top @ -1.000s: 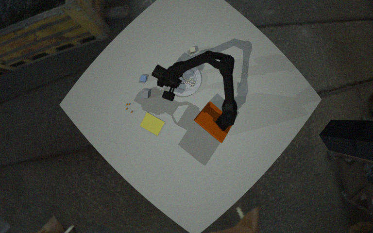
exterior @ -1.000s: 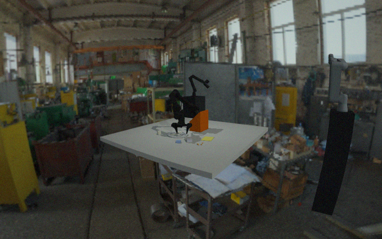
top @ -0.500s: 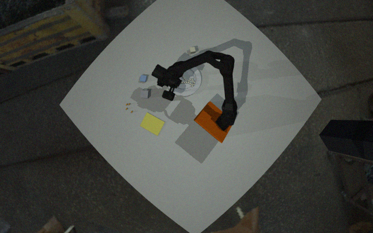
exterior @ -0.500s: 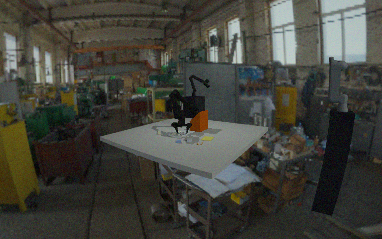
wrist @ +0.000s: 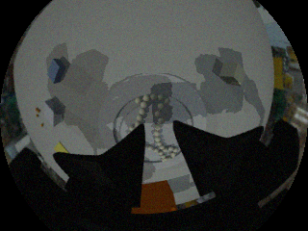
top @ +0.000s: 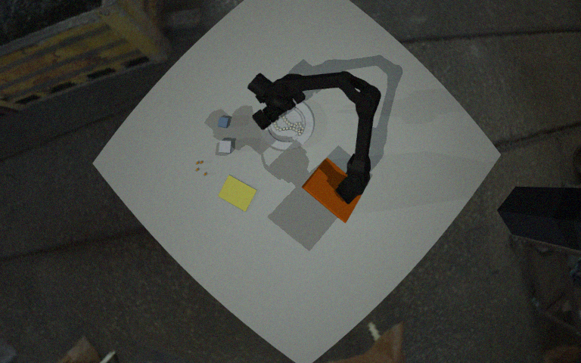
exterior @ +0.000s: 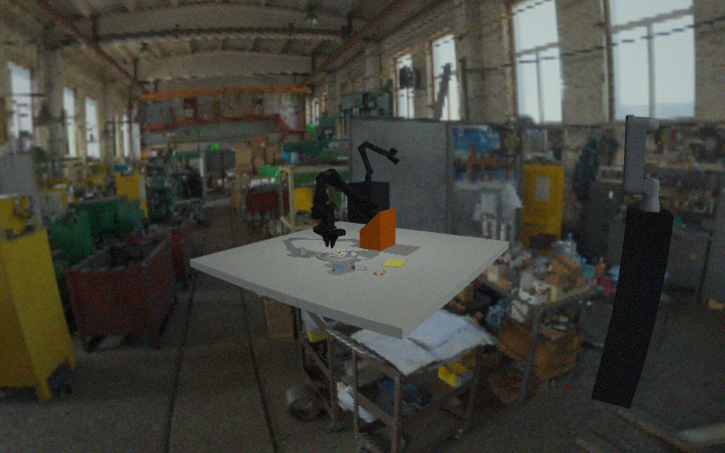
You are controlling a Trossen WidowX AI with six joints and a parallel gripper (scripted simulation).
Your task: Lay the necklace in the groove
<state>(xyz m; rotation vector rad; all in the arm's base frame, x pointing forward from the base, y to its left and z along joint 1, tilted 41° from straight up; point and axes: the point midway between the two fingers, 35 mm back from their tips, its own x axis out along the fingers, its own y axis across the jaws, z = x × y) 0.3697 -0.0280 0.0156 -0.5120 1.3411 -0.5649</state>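
The round bead board (top: 309, 130) (wrist: 200, 115) lies pale on the table, with a thin dark ring for its groove. The pearl bead necklace (top: 295, 127) (wrist: 140, 117) lies on it as a narrow, bent loop. In the wrist view several beads are near the ring at the top and bottom, while other strands cross the inside; whether any sit down in the groove cannot be told. My gripper (exterior: 330, 245) (wrist: 159, 126) is partly open and empty, pointing down above the board and necklace. The arm hides part of the board in the top view, and the left fingertip covers some beads in the wrist view.
A blue block (top: 223, 122) (wrist: 58, 70) and a light grey block (top: 225, 147) (wrist: 54, 112) stand beside the board. A cream block (exterior: 302, 251) (wrist: 227, 71) stands on its other side. An orange block (top: 321, 188) (exterior: 378, 230) stands near the arm's base. A yellow sheet (top: 237, 193) lies nearby.
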